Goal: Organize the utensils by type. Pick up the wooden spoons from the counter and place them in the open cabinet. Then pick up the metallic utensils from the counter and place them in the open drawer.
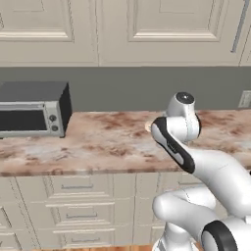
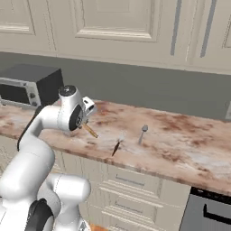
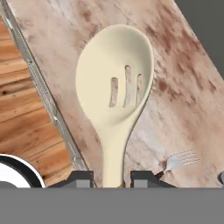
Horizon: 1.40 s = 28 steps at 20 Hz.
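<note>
Wooden spoon [image 3: 114, 87] gripped by its handle in the end effector [image 3: 112, 178], above counter [image 3: 183, 109].

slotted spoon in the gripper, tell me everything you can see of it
The slotted spoon is pale cream, wood-like, with an oval bowl pierced by three narrow slots and a neck tapering into a straight handle. The gripper is shut on the handle, its fingertips on either side. The spoon is lifted above the marble counter, bowl pointing away from the hand. In the right base view its brown handle end juts down from the hand.
</note>
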Tool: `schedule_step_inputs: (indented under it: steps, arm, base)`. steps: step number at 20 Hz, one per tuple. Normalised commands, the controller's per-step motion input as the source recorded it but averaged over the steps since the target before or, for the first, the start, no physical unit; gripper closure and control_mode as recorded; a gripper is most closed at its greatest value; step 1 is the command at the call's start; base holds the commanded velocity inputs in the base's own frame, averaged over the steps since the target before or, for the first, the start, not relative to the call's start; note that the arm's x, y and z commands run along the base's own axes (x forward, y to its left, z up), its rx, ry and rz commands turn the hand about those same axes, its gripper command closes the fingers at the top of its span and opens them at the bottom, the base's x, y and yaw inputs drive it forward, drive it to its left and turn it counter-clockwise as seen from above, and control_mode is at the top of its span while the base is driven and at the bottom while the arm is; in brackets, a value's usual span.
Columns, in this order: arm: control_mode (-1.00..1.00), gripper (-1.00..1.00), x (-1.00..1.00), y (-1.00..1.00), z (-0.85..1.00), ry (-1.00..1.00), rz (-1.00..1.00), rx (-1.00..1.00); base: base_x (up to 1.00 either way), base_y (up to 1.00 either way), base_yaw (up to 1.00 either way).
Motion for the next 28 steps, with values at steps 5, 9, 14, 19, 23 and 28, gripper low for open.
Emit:
schedule_step_inputs:
  steps: [5,9,14,19,23,28]
  arm:
    - [1.00,1.00,0.00,0.00,0.00,0.00,0.00,0.00]
    - [1.00,1.00,0.00,0.00,0.00,0.00,0.00,0.00]
    - [1.00,1.00,0.00,0.00,0.00,0.00,0.00,0.00]
    - [1.00,1.00,0.00,0.00,0.00,0.00,0.00,0.00]
    - [1.00,1.00,0.00,0.00,0.00,0.00,0.00,0.00]
    - [1.00,1.00,0.00,0.00,0.00,0.00,0.00,0.00]
  base:
    - [-0.30,0.04,0.98]
    - [-0.10,0.06,1.00]
    - [-0.10,0.01,1.00]
    - [-0.07,0.00,1.00]
    - [-0.05,0.00,1.00]
    - [0.62,0.00,0.58]
